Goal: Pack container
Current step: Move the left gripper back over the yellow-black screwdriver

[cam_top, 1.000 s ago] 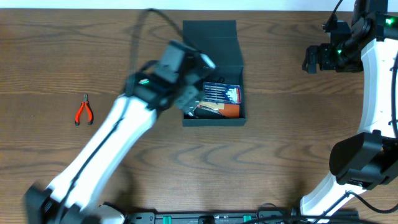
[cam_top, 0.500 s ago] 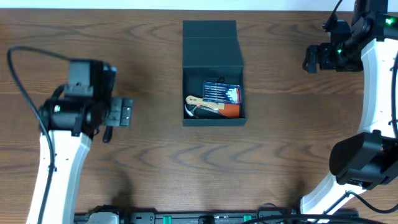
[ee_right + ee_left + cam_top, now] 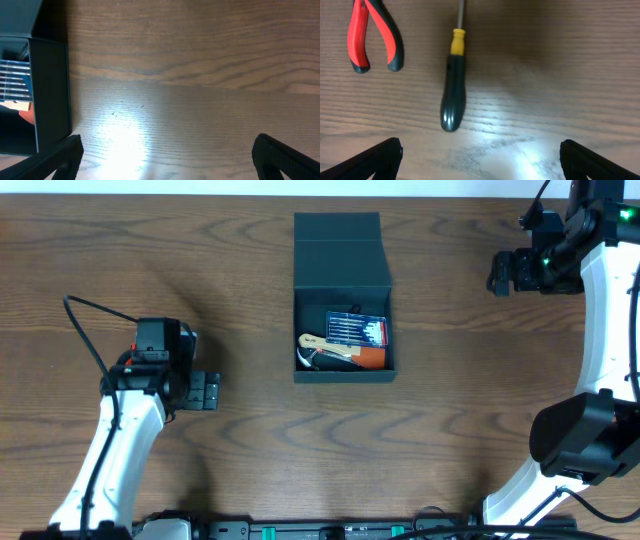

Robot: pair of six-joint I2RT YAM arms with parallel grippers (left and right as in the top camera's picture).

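My left gripper sits wide apart, empty, by the screwdriver — light, hard, maybe slippery. I'd pinch its black handle, for the stiff container.

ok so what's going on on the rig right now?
Packing is partway. The container sits open, lid flapped back, with a blue-and-red bit case and a light-handled tool inside. The left gripper hovers open and empty over a black-handled screwdriver and red pliers lying on the table. The right gripper is open and empty, off to the container's right.
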